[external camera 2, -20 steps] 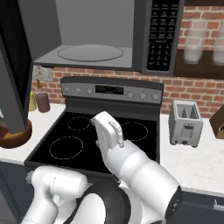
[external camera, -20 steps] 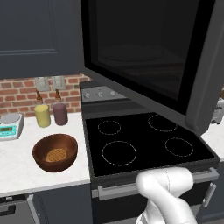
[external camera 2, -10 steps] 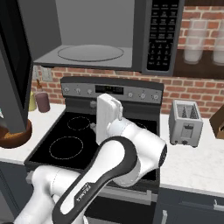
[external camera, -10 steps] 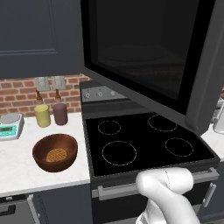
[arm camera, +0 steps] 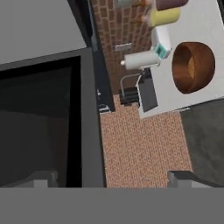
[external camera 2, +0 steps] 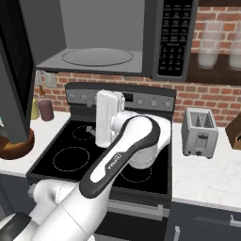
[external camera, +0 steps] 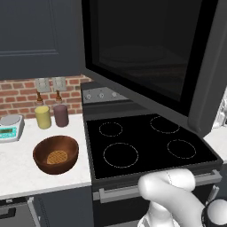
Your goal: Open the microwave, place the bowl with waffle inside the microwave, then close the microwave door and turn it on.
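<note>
Gaping wide, gripper (arm camera: 112, 178) jaws hold nothing, w/ microwave door (external camera: 155, 57) swung open over stove (external camera: 146, 144). One bowl (external camera: 56, 154) w/ one waffle (external camera: 56, 157) on counter (external camera: 17, 166) left of stove. Two cups (external camera: 52, 116) behind it, one scale (external camera: 9, 127), one toaster (external camera 2: 199, 132).

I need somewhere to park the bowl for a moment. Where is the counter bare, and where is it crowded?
Bare: the white counter in front of the scale, left of the bowl; also the stretch in front of the toaster. Crowded: the back edge, where the yellow cup and maroon cup stand beside the stove.
</note>
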Tool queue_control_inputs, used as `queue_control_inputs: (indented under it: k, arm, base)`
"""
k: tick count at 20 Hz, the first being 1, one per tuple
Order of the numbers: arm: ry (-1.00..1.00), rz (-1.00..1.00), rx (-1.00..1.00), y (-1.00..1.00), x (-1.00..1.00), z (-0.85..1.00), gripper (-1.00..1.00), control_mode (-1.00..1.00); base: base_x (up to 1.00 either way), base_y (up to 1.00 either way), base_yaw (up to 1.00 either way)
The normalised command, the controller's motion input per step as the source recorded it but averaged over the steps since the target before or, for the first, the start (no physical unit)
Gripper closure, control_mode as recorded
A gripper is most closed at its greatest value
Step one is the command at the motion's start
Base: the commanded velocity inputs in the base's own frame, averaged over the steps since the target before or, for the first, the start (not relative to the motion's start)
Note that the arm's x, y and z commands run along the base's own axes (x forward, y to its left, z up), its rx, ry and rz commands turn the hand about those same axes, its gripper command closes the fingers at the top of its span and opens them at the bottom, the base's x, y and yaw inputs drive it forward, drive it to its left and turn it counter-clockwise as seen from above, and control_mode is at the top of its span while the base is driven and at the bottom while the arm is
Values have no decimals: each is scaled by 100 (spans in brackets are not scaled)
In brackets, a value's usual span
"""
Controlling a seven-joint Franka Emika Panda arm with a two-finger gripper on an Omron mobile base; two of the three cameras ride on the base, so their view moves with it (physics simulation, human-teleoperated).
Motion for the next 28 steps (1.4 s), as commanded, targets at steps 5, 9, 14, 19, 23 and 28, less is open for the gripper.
queue_control_inputs:
  k: [5,9,14,19,23,28]
  arm:
    - [8,33,0,62,41,0,-100,-100]
    - [1,26,0,98,5,1,-100,-100]
    - [0,24,0,92,-2,22,-100,-100]
    - [-1,20,0,91,-22,34,-100,-100]
    - [-1,16,0,100,-29,33,-100,-100]
    - [-1,14,0,100,-40,33,-100,-100]
  base:
    - [0,0,0]
    - [0,0,0]
    - [0,0,0]
    - [0,0,0]
    - [0,0,0]
    - [0,0,0]
